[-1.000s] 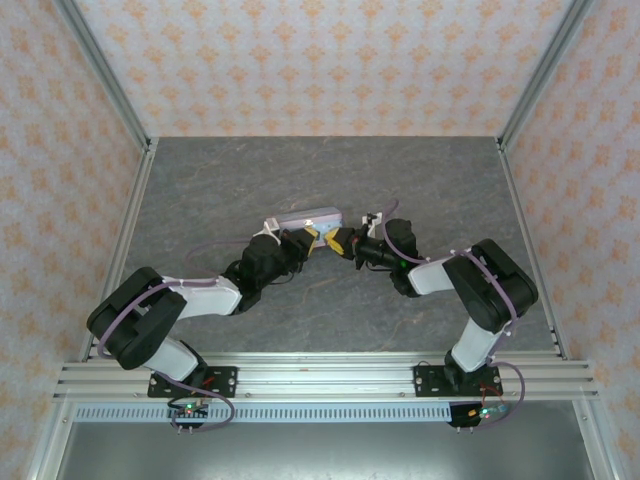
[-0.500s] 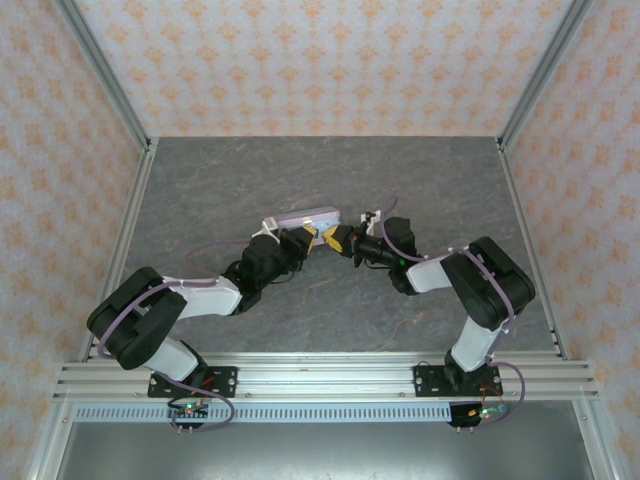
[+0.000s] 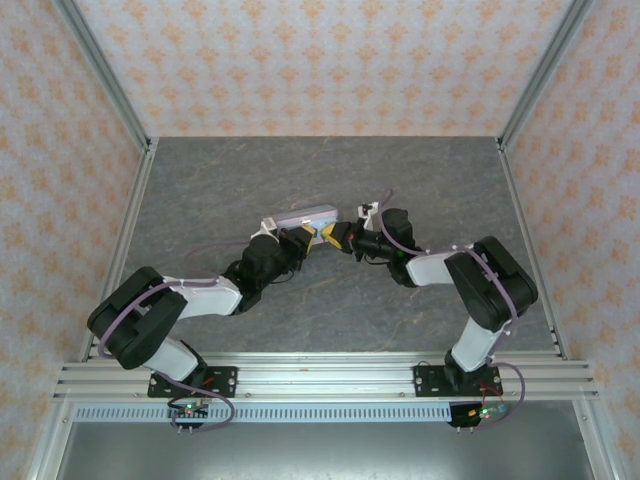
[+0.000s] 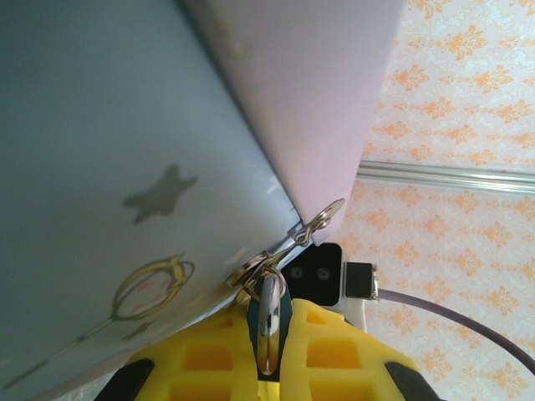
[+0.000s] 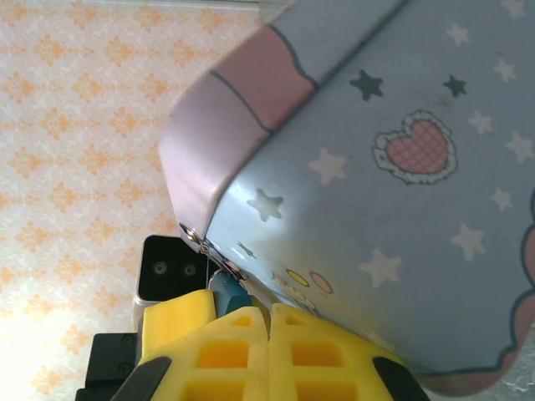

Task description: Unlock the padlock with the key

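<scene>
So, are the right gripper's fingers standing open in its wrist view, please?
No, the right gripper has its yellow fingers pressed together, with only a thin seam between them.

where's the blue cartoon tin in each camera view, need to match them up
top external: tin, a small pale slab near the picture's centre.
left wrist: tin covers the upper left, its blue face close to the lens.
right wrist: tin takes the upper right, starred blue face with a lilac rim.
shared landmark: the orange-patterned wall behind it.
</scene>
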